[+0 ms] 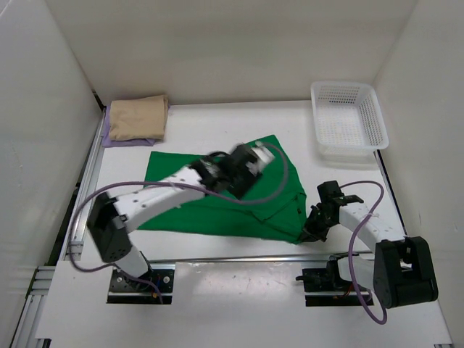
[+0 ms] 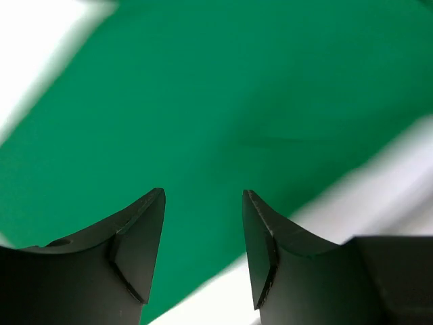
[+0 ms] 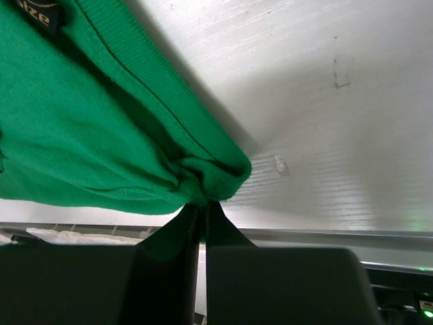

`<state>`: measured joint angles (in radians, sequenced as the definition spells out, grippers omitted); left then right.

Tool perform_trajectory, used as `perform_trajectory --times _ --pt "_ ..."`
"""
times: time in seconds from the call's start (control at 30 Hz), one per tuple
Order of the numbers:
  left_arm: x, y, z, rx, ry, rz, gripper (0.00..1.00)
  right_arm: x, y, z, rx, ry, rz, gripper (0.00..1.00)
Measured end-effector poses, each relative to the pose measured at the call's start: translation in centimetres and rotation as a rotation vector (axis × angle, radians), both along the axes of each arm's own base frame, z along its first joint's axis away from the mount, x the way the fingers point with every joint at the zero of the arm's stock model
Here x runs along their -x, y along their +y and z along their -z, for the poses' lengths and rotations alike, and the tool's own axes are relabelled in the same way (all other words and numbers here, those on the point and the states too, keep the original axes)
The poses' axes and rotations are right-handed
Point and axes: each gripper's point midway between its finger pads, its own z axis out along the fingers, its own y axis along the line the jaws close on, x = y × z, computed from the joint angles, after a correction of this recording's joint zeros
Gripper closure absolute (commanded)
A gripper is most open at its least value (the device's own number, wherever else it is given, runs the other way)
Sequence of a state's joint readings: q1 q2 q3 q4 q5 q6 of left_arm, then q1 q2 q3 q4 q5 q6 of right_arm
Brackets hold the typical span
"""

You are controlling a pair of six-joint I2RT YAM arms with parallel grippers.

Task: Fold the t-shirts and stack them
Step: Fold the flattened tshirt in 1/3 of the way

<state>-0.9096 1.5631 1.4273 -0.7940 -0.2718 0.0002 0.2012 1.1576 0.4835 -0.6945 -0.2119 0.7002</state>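
Observation:
A bright green t-shirt (image 1: 275, 210) lies spread across the middle of the table. My left gripper (image 1: 254, 163) hovers above its middle. In the left wrist view the left gripper (image 2: 203, 196) is open with nothing between its fingers, and blurred green cloth (image 2: 237, 101) lies below. My right gripper (image 1: 308, 232) is at the shirt's near right corner. In the right wrist view it (image 3: 203, 206) is shut on a bunched fold of the green cloth (image 3: 81, 122). A folded tan t-shirt (image 1: 136, 116) rests on a lavender one (image 1: 109, 138) at the back left.
A white mesh basket (image 1: 346, 119) stands at the back right, close to the right wall. White walls close in the table on the left, back and right. A metal rail runs along the near edge (image 1: 239, 257) in front of the arm bases.

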Motion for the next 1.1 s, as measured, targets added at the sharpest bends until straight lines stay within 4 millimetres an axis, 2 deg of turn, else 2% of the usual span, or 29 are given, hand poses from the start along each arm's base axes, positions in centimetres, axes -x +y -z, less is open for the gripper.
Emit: perform_trajectory --times 0.03,0.1,0.17,0.2,0.3,0.4,0.53,0.87,0.97,1.0,1.07,1.1 --pt "2.0 -2.9 1.6 -0.006 0.039 0.092 0.4 0.0 0.1 0.0 -0.006 -0.001 0.001 1.0" --pt "5.7 -6.7 6.1 -0.057 0.143 0.229 0.4 0.0 0.2 0.1 -0.015 -0.001 0.005 1.0" --pt "8.2 -8.6 10.3 -0.121 0.234 0.305 0.4 0.0 0.3 0.1 -0.023 0.0 0.006 1.0" --pt "9.0 -9.1 11.9 -0.145 0.271 0.327 0.4 0.0 0.3 0.1 -0.025 0.0 0.005 1.0" --pt "10.0 -10.6 14.7 -0.173 0.34 0.361 0.44 0.0 0.5 0.1 -0.035 -0.002 0.007 1.0" --pt "9.7 -11.6 15.1 -0.157 0.347 0.366 0.52 0.0 0.7 0.1 -0.048 -0.014 0.01 1.0" --pt "9.2 -12.3 14.8 -0.136 0.332 0.365 0.52 0.1 0.7 0.1 -0.056 -0.032 0.015 1.0" --pt "7.8 -11.8 15.1 -0.18 0.274 0.321 0.52 0.1 0.8 0.1 -0.063 -0.037 0.019 1.0" --pt "7.1 -11.8 15.5 -0.2 0.247 0.3 0.63 0.1 0.8 0.1 -0.063 -0.037 0.019 1.0" --pt "6.9 -11.6 15.8 -0.209 0.246 0.295 0.76 0.1 0.8 0.1 -0.063 -0.037 0.019 1.0" --pt "6.7 -11.3 16.5 -0.23 0.245 0.284 0.9 0.1 0.8 0.1 -0.063 -0.038 0.017 1.0" --pt "6.6 -11.3 16.7 -0.236 0.243 0.279 0.9 0.1 0.8 0.1 -0.064 -0.038 0.017 1.0"
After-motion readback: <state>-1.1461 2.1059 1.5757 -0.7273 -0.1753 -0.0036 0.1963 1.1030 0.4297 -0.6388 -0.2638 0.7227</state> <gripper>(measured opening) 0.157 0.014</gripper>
